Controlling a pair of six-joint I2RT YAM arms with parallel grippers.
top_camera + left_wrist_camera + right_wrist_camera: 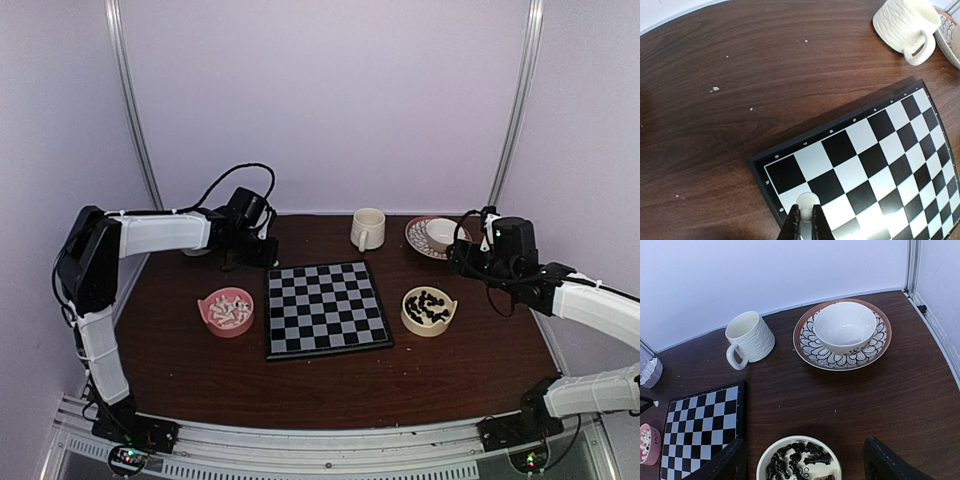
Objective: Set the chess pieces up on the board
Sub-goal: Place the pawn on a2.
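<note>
The board (325,310) lies flat in the middle of the table with no pieces standing on it in the top view. My left gripper (806,208) is shut on a small white chess piece (807,199), holding it over a pale square at the board's (880,150) far left corner. White pieces (230,310) fill a pink bowl (203,308) left of the board. Black pieces (800,460) lie in a cream bowl (790,441) to its right. My right gripper (802,462) hangs open above that bowl, its fingers apart and nothing between them.
A ribbed white mug (367,228) stands behind the board. A patterned plate (805,345) carrying a white bowl (844,327) sits at the back right. A small pale container (650,372) stands at the far left. Walls close in behind and at both sides.
</note>
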